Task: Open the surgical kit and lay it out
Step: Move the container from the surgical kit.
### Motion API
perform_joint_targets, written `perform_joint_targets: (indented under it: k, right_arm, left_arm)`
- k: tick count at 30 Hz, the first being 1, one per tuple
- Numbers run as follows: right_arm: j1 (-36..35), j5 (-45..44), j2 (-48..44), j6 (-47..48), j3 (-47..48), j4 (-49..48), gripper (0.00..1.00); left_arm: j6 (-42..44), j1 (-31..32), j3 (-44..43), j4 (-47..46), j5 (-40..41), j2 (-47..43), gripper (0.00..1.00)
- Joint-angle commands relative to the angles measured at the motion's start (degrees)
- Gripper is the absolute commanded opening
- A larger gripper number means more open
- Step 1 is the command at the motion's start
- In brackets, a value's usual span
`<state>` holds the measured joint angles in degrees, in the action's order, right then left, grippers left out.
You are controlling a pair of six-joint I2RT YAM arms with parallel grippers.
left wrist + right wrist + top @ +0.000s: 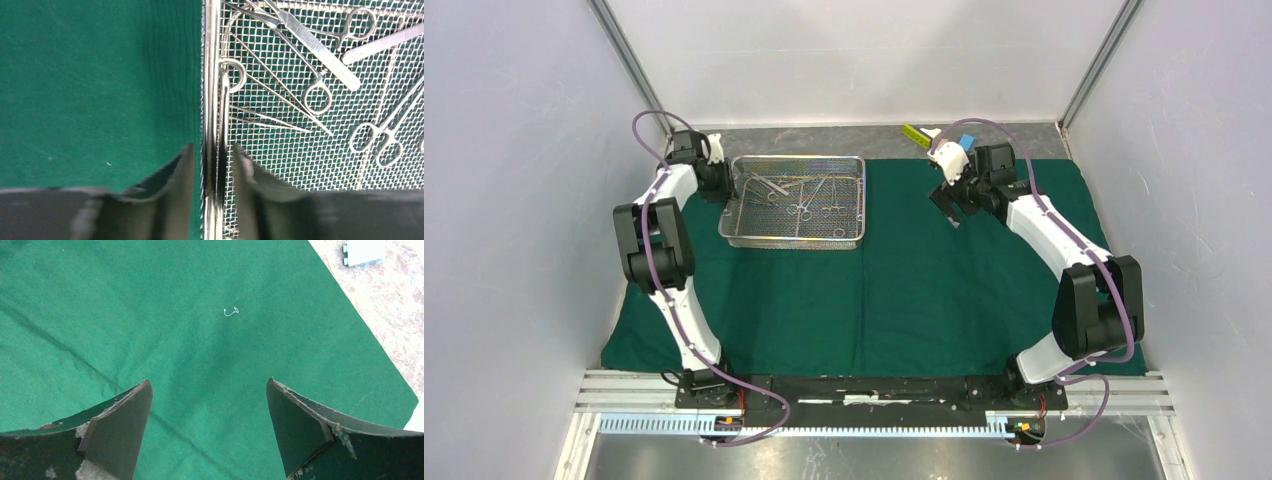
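Far left: left end effector (pixel 212 172) straddles the left wall of the rectangular silver wire-mesh tray (pixel 210 75), one finger outside over cloth, one inside over mesh, slightly open and parting around the rim wire. The tray sits at the far-left part of the drape, near its back edge. Judged stiff and moderately heavy; the thin rim is a firm hold, but taken at one end the tray would likely tip if raised, so sliding looks safer. Inside it, slim steel ring-handled clamps and tweezers (pixel 799 195) lie loose and crossed; smooth, hard, likely slippery and apt to shift; best taken across the shank or by a ring. Beneath, the dark green cloth drape (pixel 904 290) lies spread flat over the grey tabletop (pixel 824 137); soft, light, would bunch if dragged, best pinched at an edge or corner. Right of centre: right end effector (pixel 209 405) released, jaws wide, holding nothing, over bare cloth near the far-right corner. Just behind it, off the cloth, a small yellow-green block (pixel 914 135) and a small blue block (pixel 965 141)
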<state>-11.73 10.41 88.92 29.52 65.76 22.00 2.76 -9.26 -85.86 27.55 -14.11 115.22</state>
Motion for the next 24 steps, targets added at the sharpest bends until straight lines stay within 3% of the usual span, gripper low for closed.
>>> perform_joint_targets:
  k: [1, 5, 8, 15, 24]
  right_arm:
    - [0.3, -0.1, -1.8, 0.7, -0.5, 0.5, 0.92]
    - [0.4, -0.1, -3.4, 0.7, -1.2, 0.5, 0.92]
    - [0.5, 0.5, -4.4, 0.6, -2.2, 0.2, 0.92]
    - [0.8, 1.6, -7.6, 0.5, -7.4, -3.4, 0.92]
    - [2.8, 5.5, -10.9, -1.0, -13.5, -8.1, 0.92]
  left_arm:
    - [-2.9, 0.1, -3.9, -1.2, 0.7, -3.4, 0.53]
    - [-0.1, 0.6, -6.9, -3.1, 2.3, -6.4, 0.79]
    - [1.0, 3.1, -7.5, -4.5, 2.8, -8.6, 0.86]
    - [8.2, 16.2, -12.2, 1.0, 2.1, -4.7, 0.82]
    - [11.1, 23.7, -26.4, 12.3, 1.3, 10.5, 0.66]
